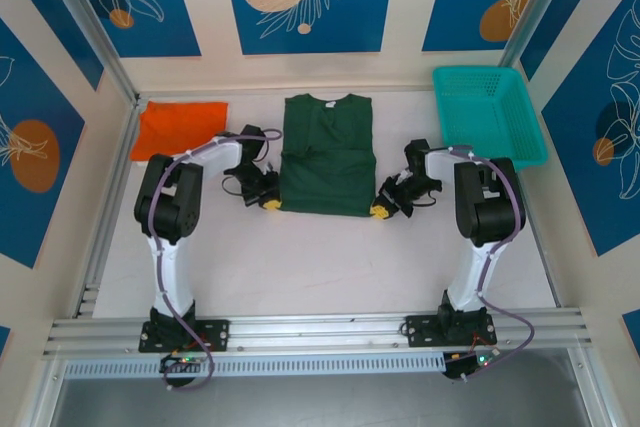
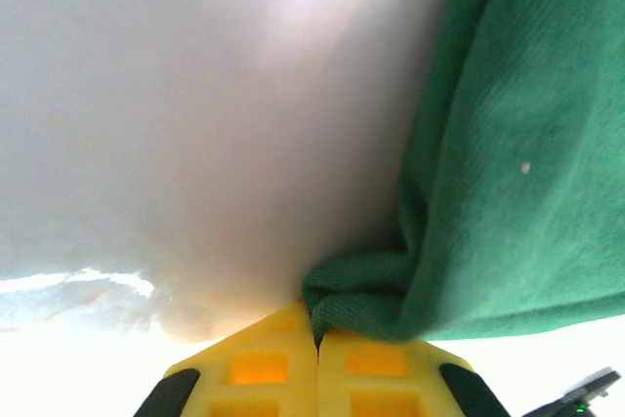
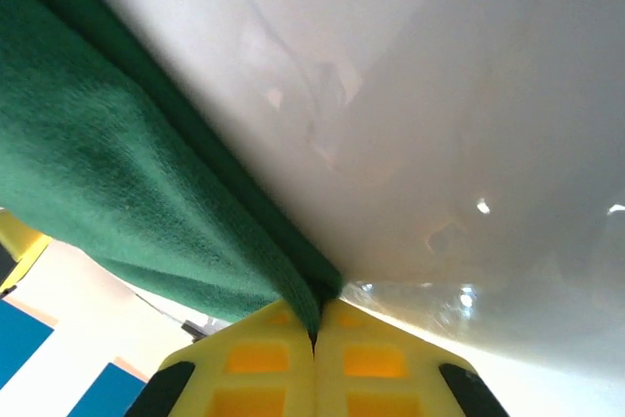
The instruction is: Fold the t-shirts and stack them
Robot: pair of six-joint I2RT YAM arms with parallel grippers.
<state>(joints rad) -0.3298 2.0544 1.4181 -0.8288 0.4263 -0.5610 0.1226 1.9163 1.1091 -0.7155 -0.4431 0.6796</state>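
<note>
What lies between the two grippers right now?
The green t-shirt, its near edge stretching from the left gripper to the right gripper; the top view shows it.

From above, the light is bright and even, the picture sharp, with only faint soft shadows on the pale bench (image 1: pixel 330 257). Both wrist views are soft-focused. The bench washes to white glare, with small glints in the right one, and the green shirt (image 2: pixel 518 144) looks fuzzy.

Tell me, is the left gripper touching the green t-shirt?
Touching. The left wrist view shows the left gripper shut on a bunched corner of the green t-shirt.
</note>
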